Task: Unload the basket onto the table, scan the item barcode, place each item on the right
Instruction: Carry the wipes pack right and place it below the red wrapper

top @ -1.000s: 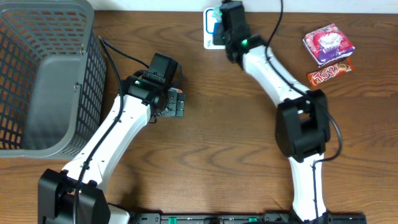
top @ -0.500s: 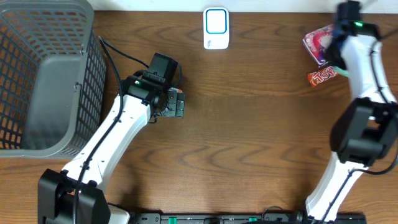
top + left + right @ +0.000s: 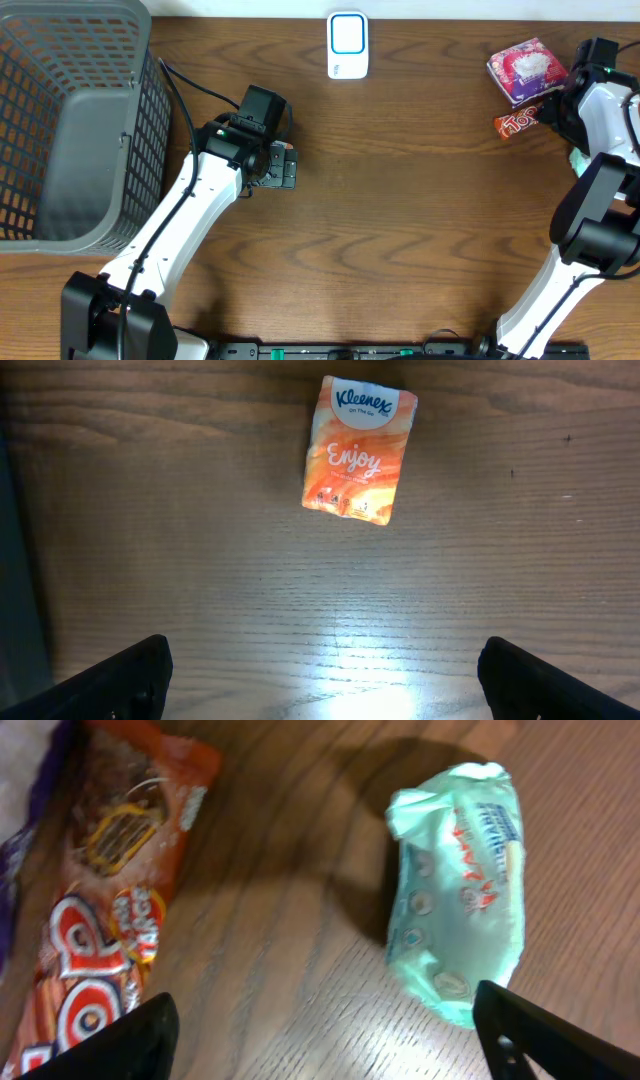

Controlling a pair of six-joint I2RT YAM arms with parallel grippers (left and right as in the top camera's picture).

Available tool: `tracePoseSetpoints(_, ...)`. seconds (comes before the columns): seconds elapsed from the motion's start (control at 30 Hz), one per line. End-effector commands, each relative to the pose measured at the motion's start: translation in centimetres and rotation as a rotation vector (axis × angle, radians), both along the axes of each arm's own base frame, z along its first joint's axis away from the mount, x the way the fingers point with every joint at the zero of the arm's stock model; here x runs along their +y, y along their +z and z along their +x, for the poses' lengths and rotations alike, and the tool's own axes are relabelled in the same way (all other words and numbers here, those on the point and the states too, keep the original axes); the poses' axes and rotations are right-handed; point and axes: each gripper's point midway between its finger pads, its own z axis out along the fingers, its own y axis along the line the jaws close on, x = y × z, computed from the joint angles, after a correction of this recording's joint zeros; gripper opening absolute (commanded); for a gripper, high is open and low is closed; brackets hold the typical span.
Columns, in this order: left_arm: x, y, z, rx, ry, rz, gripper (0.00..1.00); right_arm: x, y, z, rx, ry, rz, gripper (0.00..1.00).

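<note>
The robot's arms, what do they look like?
Both the left arm and right arm have smooth white tubular segments joined by chunky black joints, with thin black cables alongside and a small green light near each wrist. The left tool and right tool have black fingers.

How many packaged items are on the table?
4: purple packet and orange bar far right, mint-green packet beside them, Kleenex pack below the left gripper; others may be hidden.

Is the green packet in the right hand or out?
Out: the green packet lies on the table; the right hand is open, not pinching it.
</note>
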Motion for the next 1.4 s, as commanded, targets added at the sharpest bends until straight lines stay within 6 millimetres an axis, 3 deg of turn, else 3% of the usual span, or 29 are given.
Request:
tracePoseSetpoints(0.0,-0.1,0.2,0.1,-0.003,0.008,-0.002,0.98,0.8,5.1,0.8,-0.11,0.044,-0.004,0.94)
tracePoseSetpoints(0.1,-0.1,0.2,0.1,-0.003,0.008,-0.002,0.98,2.5,9.3,0.9,-0.213,0.081,0.04,0.99)
tracePoseSetpoints(0.17,-0.1,0.2,0.1,-0.003,0.008,-0.002,0.98,5.2,14.0,0.5,-0.33,0.145,0.115,0.99)
tracePoseSetpoints(0.33,-0.1,0.2,0.1,-0.003,0.008,-0.002,0.98,9.4,17.1,-0.5,-0.408,0.238,0.281,0.99)
tracePoseSetpoints(0.57,-0.1,0.2,0.1,-0.003,0.008,-0.002,0.98,10.9,16.3,-3.2,-0.322,0.228,0.362,0.99)
tracePoseSetpoints(1.37,-0.2,0.2,0.3,-0.013,0.008,-0.006,0.98,10.9,16.3,-3.3,-0.318,0.227,0.362,0.99)
